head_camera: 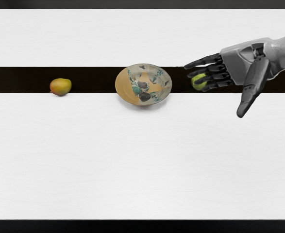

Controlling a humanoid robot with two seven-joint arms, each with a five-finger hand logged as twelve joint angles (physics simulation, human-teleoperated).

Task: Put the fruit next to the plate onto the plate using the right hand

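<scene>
A patterned tan plate (143,84) sits at the middle of the table's dark strip. Just right of it lies a small green fruit (197,81), partly covered by my right hand's dark fingers (215,73). My right hand (211,77) comes in from the right edge with its fingers stretched out over the fruit and its thumb hanging down; it is open and does not hold the fruit. An orange-yellow fruit (60,87) rests far to the left of the plate.
The white tabletop (142,155) spreads wide in front of the plate. A dark strip (16,80) crosses the table behind it, with a white band beyond.
</scene>
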